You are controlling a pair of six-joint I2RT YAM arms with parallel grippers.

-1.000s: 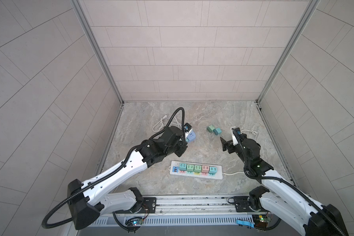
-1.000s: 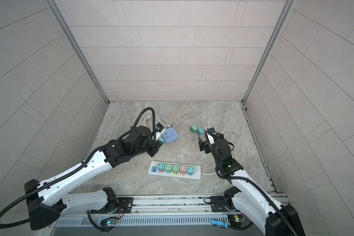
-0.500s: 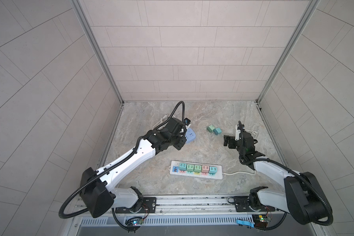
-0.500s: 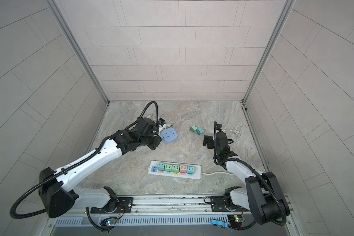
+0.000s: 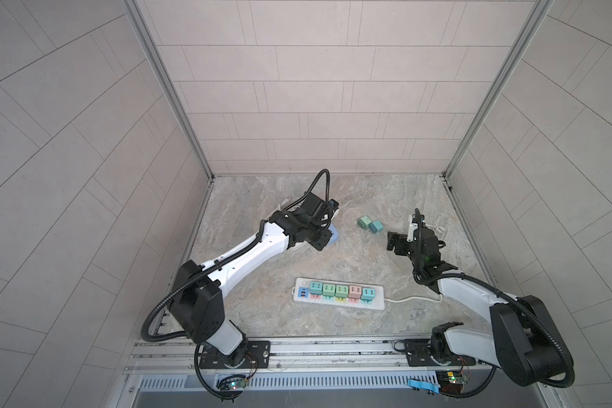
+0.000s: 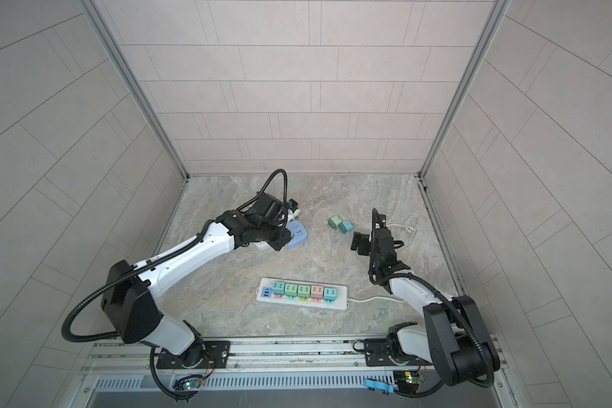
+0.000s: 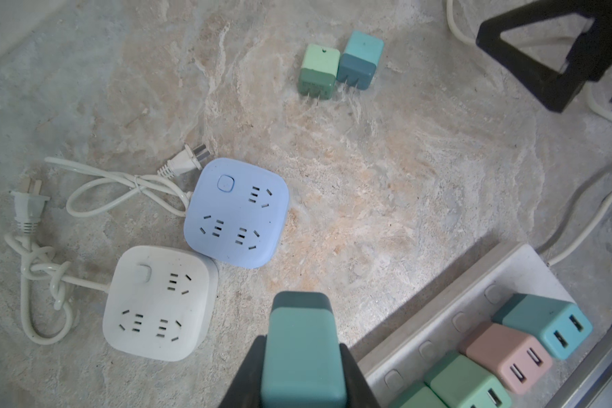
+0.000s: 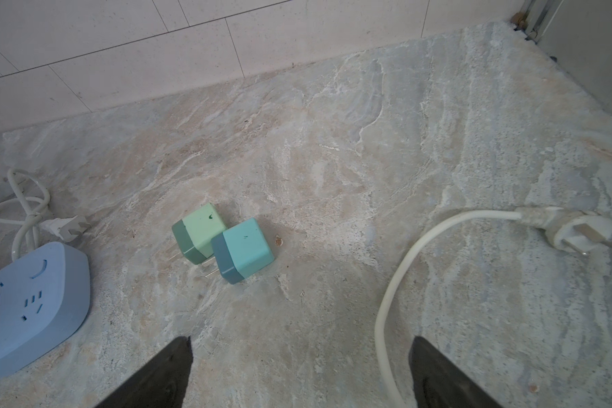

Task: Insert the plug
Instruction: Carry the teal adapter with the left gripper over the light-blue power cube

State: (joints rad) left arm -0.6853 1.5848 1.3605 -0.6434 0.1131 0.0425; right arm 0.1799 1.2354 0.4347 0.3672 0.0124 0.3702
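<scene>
The left tool (image 7: 301,369) is found closed on a teal plug (image 7: 301,332), which appears to be held above the desk (image 7: 386,159). The plug's dark end is turned away from the tool, and its prongs are hidden. The blue socket (image 7: 237,212) and the white socket (image 7: 158,302) are seen lying flat and face up, touching at one corner. Both lie just to one side of the line of the plug's long axis, not on it. The five places on the strip (image 5: 338,293) are noted as filled, so a socket is judged the target. A short sideways shift and a matching of prongs to slots would be called for. The right tool (image 8: 299,348) is seen wide and empty, facing two loose plugs (image 8: 223,243) and well apart from the sockets. The left arm is judged the nearer.
</scene>
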